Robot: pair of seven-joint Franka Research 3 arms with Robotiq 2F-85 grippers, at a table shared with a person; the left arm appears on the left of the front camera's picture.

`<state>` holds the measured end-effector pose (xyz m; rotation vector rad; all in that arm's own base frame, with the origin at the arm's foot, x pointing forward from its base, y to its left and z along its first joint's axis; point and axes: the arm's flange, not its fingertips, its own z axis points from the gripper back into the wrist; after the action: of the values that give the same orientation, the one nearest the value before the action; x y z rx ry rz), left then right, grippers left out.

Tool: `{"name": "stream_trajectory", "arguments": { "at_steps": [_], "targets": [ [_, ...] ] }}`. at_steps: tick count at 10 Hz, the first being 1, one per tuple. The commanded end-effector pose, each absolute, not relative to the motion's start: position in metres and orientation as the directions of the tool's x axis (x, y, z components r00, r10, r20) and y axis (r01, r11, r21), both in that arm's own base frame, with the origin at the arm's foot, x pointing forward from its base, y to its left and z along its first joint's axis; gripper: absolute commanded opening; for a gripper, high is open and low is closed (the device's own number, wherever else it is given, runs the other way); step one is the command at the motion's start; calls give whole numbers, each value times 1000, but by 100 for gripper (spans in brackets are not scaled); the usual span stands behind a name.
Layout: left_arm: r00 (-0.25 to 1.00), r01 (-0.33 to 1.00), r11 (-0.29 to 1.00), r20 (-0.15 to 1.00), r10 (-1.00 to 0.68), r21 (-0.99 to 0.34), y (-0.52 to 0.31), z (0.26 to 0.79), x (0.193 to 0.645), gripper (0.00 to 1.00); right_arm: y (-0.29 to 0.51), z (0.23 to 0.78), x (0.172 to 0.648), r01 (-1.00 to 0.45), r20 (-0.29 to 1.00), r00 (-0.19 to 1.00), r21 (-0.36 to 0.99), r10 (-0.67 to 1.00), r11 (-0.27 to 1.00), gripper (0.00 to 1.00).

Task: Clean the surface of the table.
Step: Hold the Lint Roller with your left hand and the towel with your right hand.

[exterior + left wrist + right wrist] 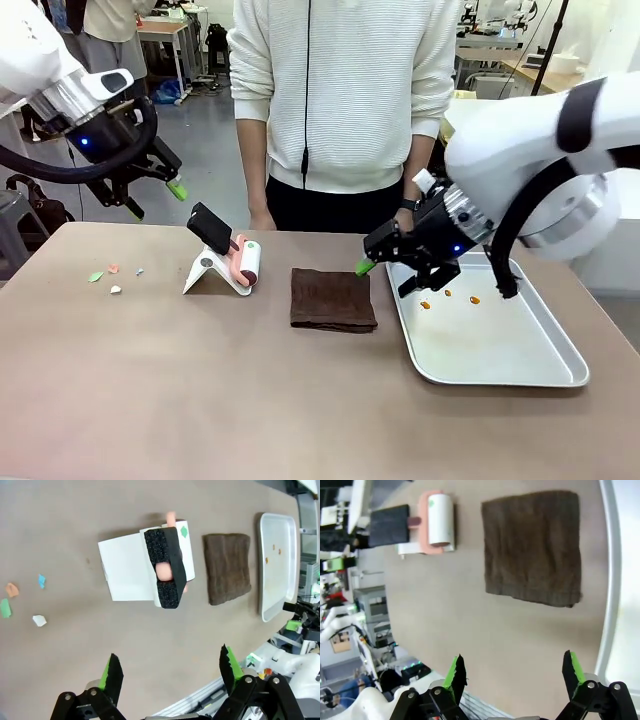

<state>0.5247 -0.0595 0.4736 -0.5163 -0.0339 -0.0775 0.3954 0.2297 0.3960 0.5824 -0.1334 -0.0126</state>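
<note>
Mostly bare table, cloth beside tray edge

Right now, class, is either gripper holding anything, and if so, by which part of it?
Nothing is held. The left gripper and the right gripper both hang open and empty above the table.

Robotics lab, white robot arms, cluttered workbenches behind, bare grey floor

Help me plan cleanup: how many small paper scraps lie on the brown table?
4, at the left end of the matte brown table: a green scrap, an orange scrap, a blue scrap, a white scrap. Others may hide behind the white stand.
</note>
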Motion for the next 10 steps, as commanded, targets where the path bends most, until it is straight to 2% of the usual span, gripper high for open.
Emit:
{"name": "stream_trajectory", "arguments": {
  "at_steps": [1, 8, 10],
  "targets": [
    [997, 73, 862, 30, -67, -501, -64, 472, 525, 100, 235, 403, 404, -2, 107, 992, 541, -67, 841, 100],
    [997, 80, 861, 37, -71, -503, -65, 468, 525, 100, 233, 392, 399, -14, 100, 994, 545, -48, 839, 100],
    [1000, 19, 863, 8, -17, -505, -74, 450, 554, 100, 256, 388, 441, 28, 65, 995, 500, -70, 866, 100]
  ]
}}
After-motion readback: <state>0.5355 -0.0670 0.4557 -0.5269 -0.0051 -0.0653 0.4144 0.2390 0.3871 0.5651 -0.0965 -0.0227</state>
